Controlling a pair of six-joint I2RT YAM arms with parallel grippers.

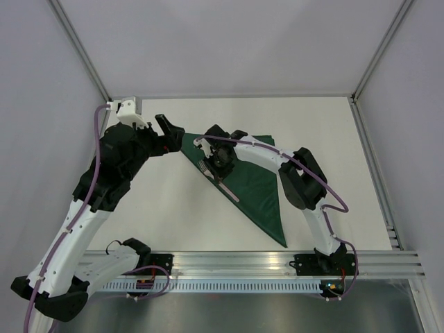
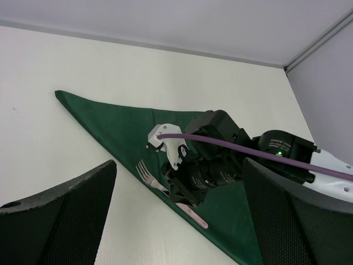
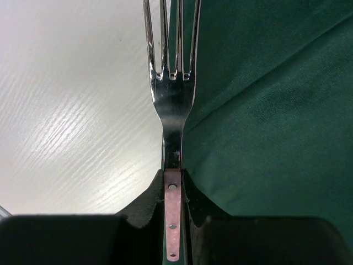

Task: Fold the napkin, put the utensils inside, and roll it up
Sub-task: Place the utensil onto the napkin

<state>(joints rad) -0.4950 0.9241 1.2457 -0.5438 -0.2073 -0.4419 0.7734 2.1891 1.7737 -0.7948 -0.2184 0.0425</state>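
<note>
Napkin [image 1: 260,180], dark green and folded into a triangle, lies flat on the table [image 1: 166,208]. Its long edge runs diagonally, and faint creases cross the otherwise smooth cloth. Fork [image 3: 172,116] sits along that long edge, its silvery tines straddling the line between cloth and bare table and its pale pink handle toward the napkin's near end. Whether it rests on the surface or hangs just above it cannot be told.

Right gripper [image 3: 174,185] is clamped on the handle just behind the metal neck, pinching its narrow sides. This grip likely keeps the fork parallel to the edge, so that it can be set down where a later roll would enclose it.

Left gripper [image 1: 171,133] is held high above the table, well clear of the napkin, fingers spread wide with nothing between them. It may be waiting to pin or lift a corner once the fork is let go; it is not touching the cloth.

The fold looks complete, the fork's placing is under way, and rolling has not yet begun. The thin, soft cloth would probably shift if the fork were dragged rather than lowered.
</note>
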